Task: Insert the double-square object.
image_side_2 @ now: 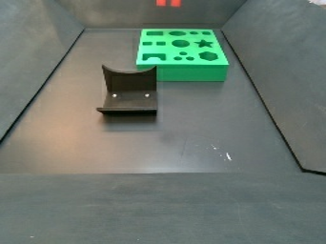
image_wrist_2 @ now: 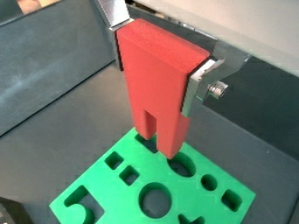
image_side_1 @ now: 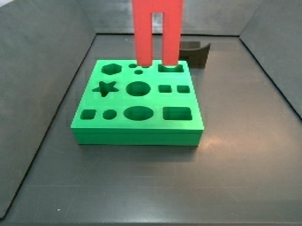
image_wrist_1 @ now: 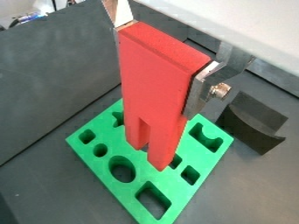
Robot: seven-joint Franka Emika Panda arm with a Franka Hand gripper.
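Note:
The double-square object (image_wrist_1: 158, 87) is a tall red piece with two prongs, held upright and prongs down between the silver fingers (image_wrist_1: 201, 87) of my gripper (image_wrist_1: 163, 52), which is shut on its upper slab. It shows the same way in both wrist views (image_wrist_2: 158, 79); the gripper (image_wrist_2: 158, 51) grips its top. In a side view the prongs (image_side_1: 156, 35) reach down to the far edge of the green board (image_side_1: 139, 110). I cannot tell how deep the tips sit. The gripper is out of frame in both side views.
The green board (image_side_2: 182, 52) has several shaped holes: star, rounds, squares. The dark fixture (image_side_2: 128, 91) stands on the floor apart from the board, also seen behind it (image_side_1: 195, 55) and beside it (image_wrist_1: 251, 122). Dark walls enclose the floor.

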